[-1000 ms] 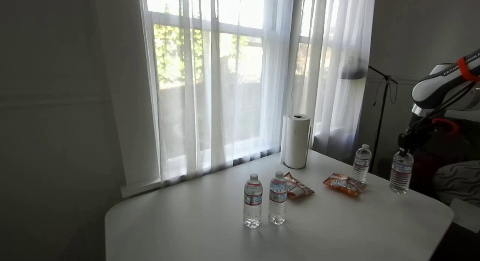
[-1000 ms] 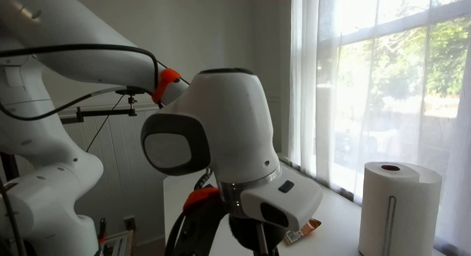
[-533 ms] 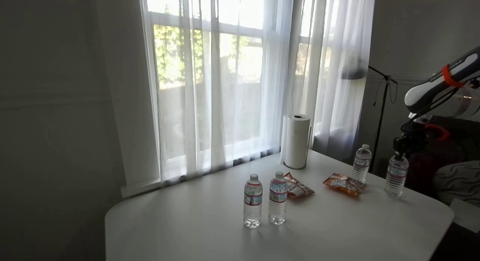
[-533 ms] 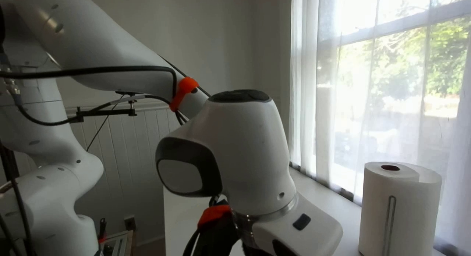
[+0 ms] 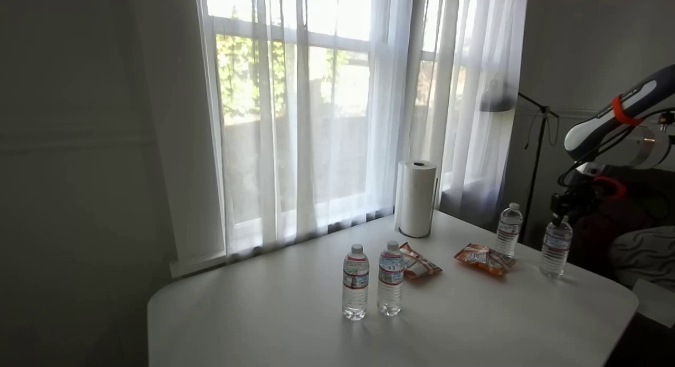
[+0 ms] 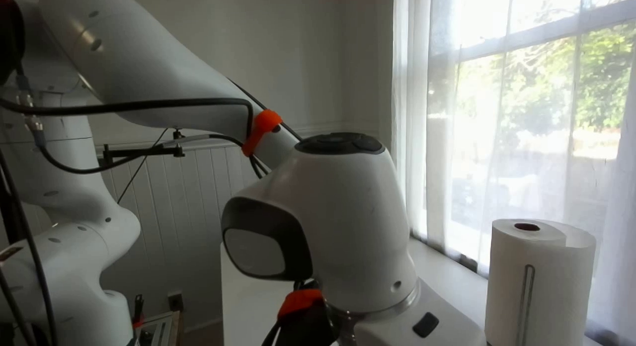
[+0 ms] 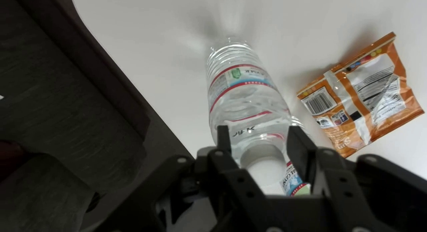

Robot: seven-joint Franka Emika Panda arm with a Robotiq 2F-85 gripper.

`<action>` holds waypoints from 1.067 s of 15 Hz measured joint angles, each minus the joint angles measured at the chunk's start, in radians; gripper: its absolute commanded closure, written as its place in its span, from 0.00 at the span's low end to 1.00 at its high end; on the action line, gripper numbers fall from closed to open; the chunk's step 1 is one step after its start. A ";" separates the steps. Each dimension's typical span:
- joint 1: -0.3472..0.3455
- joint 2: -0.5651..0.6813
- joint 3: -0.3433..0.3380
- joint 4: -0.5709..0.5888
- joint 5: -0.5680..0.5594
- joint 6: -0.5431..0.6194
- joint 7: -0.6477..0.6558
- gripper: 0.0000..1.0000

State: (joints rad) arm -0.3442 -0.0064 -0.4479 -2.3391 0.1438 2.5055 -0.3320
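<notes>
A clear water bottle (image 7: pixel 245 95) with a red-edged label stands upright on the white table, near its edge. My gripper (image 7: pixel 258 135) reaches down over its top, one black finger on each side of the white cap (image 7: pixel 263 165). The jaws stand apart, with a visible gap between cap and left finger; whether the right finger touches is hard to tell. In an exterior view the same bottle (image 5: pixel 555 251) is below the gripper (image 5: pixel 560 218). Partly hidden behind it in the wrist view is a second bottle (image 7: pixel 295 180). The gripper is out of frame in the exterior view showing the arm (image 6: pixel 348 226) close up.
An orange snack bag (image 7: pixel 363 95) lies beside the bottles. A second bag (image 5: pixel 419 262) is farther along, near two more upright bottles (image 5: pixel 355 288). A paper towel roll (image 5: pixel 416 198) stands by the window. The table edge (image 7: pixel 133 85) runs close to the nearest bottle.
The arm and the bottle have shifted left and slightly down in an exterior view, the bottle slowing to rest on the table. The cap now shows between the fingers, which have spread.
</notes>
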 measured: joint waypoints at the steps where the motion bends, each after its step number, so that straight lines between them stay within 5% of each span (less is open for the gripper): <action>1: -0.002 0.000 0.001 0.005 0.000 0.000 0.003 0.13; 4: -0.003 -0.002 0.009 0.020 -0.003 0.000 0.019 0.00; 16: 0.004 -0.218 0.147 -0.026 -0.293 -0.016 0.332 0.00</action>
State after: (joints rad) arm -0.3398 -0.2239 -0.3012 -2.3648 -0.1487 2.4893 -0.0005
